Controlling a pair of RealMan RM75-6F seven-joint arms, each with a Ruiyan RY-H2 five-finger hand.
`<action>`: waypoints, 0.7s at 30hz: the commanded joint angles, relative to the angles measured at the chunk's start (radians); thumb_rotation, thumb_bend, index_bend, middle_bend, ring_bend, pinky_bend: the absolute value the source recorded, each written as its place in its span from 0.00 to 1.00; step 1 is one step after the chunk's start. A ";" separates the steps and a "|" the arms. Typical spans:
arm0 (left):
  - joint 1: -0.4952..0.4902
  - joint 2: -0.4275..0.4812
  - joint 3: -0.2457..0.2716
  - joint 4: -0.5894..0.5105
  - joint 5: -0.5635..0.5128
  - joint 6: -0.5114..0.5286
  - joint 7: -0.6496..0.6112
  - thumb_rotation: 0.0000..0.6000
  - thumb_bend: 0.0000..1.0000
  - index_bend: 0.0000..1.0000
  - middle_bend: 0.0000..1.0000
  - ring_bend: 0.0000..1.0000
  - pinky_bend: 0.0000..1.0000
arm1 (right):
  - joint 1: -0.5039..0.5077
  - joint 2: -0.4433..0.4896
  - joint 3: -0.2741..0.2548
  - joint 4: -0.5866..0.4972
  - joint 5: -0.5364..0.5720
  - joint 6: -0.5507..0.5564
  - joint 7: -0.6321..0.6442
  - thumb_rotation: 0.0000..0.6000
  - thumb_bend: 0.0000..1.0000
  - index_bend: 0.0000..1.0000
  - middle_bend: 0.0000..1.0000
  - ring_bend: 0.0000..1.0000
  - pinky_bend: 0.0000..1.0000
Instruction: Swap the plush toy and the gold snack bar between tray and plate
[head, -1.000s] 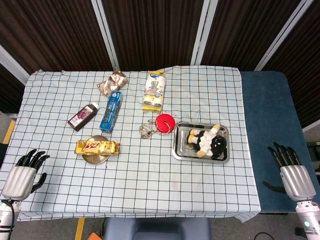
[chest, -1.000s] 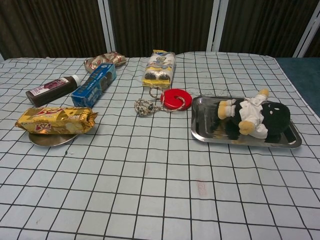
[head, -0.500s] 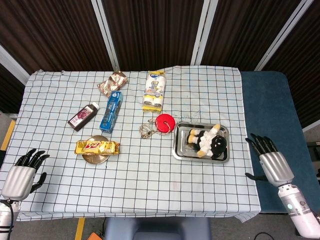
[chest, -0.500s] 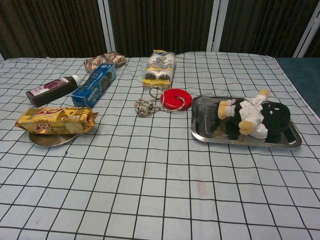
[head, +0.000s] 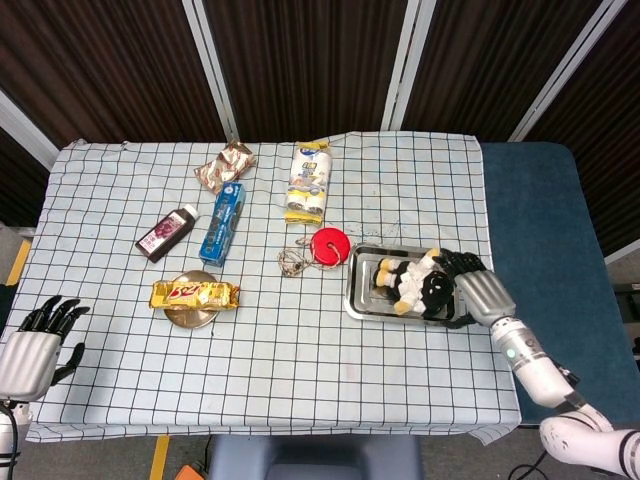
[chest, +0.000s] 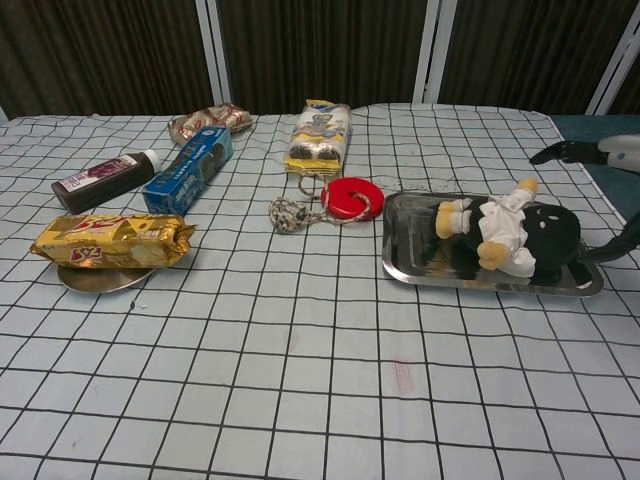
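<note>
The black-and-white plush toy (head: 415, 284) lies in the steel tray (head: 361, 292) at the table's right. The gold snack bar (head: 195, 294) rests across the small round plate (head: 196, 316) at the left front. My right hand (head: 478, 292) is at the tray's right edge with its fingers spread, their tips at the plush's black end; it holds nothing. In the chest view the plush (chest: 512, 234) fills the tray (chest: 410, 258), and the right hand (chest: 612, 150) enters from the right edge. My left hand (head: 30, 356) hangs open off the table's front left corner.
Behind the plate lie a dark bottle (head: 167, 232), a blue box (head: 222, 220) and a brown snack bag (head: 224, 165). A cookie pack (head: 307, 180) and a red ring with a rope (head: 331, 245) sit left of and behind the tray. A blue surface (head: 540, 220) adjoins the table's right side.
My right hand has come from over the blue surface leftward and down to the tray's right edge, reaching the plush. The left hand barely moved. The objects have not moved.
</note>
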 joint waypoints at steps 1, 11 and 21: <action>0.000 0.003 -0.001 -0.003 -0.001 0.001 -0.005 1.00 0.44 0.22 0.17 0.11 0.27 | 0.056 -0.059 0.010 0.039 0.066 -0.081 -0.030 1.00 0.09 0.10 0.03 0.03 0.12; 0.003 0.014 -0.005 -0.008 -0.002 0.007 -0.033 1.00 0.44 0.22 0.17 0.11 0.27 | 0.125 -0.212 0.004 0.182 0.161 -0.054 -0.169 1.00 0.09 0.11 0.03 0.03 0.12; 0.004 0.018 -0.005 -0.013 0.002 0.010 -0.039 1.00 0.44 0.23 0.17 0.11 0.27 | 0.148 -0.314 -0.002 0.294 0.188 -0.021 -0.198 1.00 0.13 0.28 0.23 0.30 0.34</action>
